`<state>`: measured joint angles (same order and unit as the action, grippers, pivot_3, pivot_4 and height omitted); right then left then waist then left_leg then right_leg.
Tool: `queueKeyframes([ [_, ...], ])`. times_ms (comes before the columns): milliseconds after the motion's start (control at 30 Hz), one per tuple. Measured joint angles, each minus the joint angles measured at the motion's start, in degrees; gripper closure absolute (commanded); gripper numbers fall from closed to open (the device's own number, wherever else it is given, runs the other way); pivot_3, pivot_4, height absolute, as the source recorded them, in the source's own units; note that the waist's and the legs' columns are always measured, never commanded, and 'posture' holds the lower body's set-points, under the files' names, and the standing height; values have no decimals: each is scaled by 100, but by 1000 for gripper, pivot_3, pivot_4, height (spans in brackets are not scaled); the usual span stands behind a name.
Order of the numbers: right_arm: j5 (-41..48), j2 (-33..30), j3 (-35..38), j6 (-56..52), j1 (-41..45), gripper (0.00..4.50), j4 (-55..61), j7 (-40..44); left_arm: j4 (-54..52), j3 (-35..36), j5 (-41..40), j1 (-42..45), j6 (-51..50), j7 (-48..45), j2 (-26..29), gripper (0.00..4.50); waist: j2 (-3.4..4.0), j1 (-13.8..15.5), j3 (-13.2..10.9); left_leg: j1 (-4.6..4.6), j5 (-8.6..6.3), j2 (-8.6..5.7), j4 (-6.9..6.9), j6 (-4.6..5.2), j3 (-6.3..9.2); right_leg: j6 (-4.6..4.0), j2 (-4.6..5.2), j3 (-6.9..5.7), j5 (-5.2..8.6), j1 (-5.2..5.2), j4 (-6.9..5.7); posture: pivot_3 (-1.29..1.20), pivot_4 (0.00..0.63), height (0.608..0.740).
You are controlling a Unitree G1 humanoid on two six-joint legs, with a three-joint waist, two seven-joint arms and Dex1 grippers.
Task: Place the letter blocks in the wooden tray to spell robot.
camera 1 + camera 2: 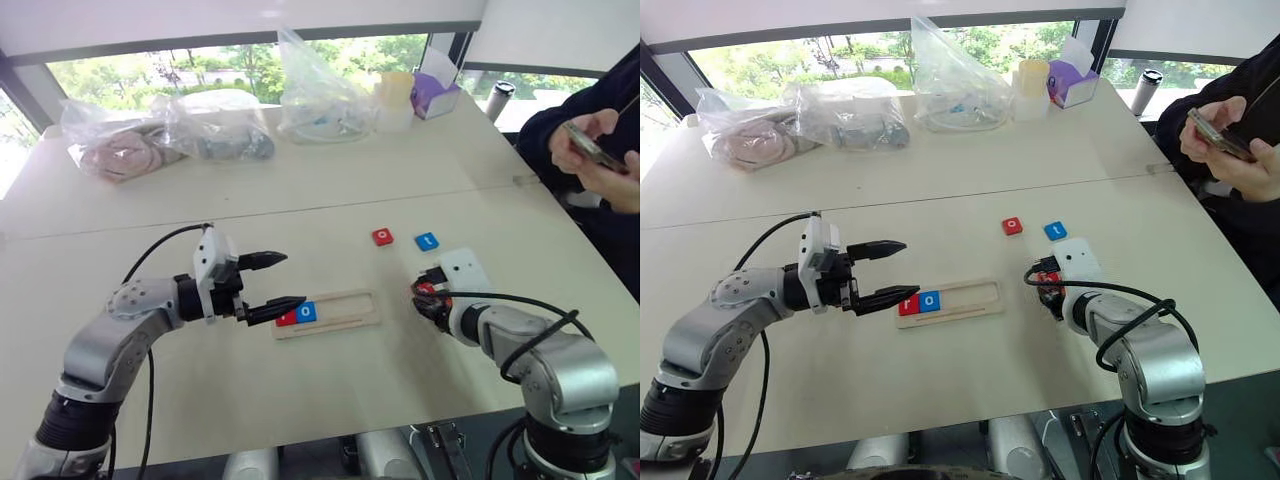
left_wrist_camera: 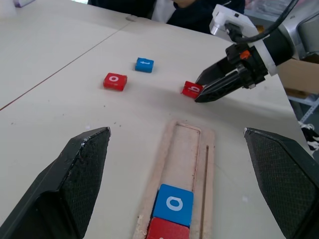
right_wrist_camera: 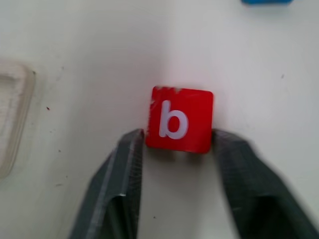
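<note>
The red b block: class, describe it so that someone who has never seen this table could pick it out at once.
Start at the wooden tray in the middle of the table, then look off its empty end to the right tool. The red b block lies flat on the table between that tool's fingertips. The other loose red block shows an o and lies farther off, beside a blue t.

Bright window daylight from behind, soft shadows, slight wrist-view blur.
</note>
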<state>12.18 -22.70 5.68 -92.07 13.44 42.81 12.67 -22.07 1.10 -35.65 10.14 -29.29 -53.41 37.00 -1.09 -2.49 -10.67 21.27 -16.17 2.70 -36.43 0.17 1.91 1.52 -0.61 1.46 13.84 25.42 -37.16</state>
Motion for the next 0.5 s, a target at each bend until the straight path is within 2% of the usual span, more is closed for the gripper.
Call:
queueKeyframes([
  [33, 13, -61, 3, 0, 1, 34, 0, 24, -43, 1, -2, -46, -9, 3, 9, 0, 0, -1, 0, 0, 0, 0, 0, 0, 0, 0, 0, 0, 0, 0, 0, 0, 150, 740],
  [100, 156, -401, -52, 23, 14, 34, -3, 257, -79, 10, -6, -69, -21, 3, 20, 0, 1, -3, 0, -1, 0, 0, 0, 0, 0, 0, 0, 0, 0, 0, 0, 0, 150, 740],
  [200, 522, -1357, -267, 422, 38, 34, -56, 960, -124, 68, -18, -162, -44, -35, 131, 0, 3, -5, -3, -1, 0, 0, 2, 1, -2, -3, -1, -3, 2, 1, 2, 0, 150, 740],
  [267, 762, -1987, -283, 1137, 181, 34, -295, 1631, -129, 104, -67, -186, -52, -84, 168, 0, 2, -7, -5, -1, -1, -1, -1, 1, -3, -3, -1, -4, 3, 1, 2, 0, 150, 740],
  [367, 958, -2616, -282, 2355, 271, 34, -648, 2623, -132, 187, -123, -264, -52, -157, 248, 0, -2, -2, -7, -2, -2, 0, 0, 3, -2, -2, -5, -5, 3, 0, 2, 0, 150, 740],
  [500, 980, -3195, -391, 4267, 142, 34, -1247, 3969, -136, 279, -142, -258, -58, -146, 310, 0, -8, 14, -11, 1, -2, 0, -5, 3, -2, 2, -5, -5, 1, -1, 4, 0, 150, 740],
])
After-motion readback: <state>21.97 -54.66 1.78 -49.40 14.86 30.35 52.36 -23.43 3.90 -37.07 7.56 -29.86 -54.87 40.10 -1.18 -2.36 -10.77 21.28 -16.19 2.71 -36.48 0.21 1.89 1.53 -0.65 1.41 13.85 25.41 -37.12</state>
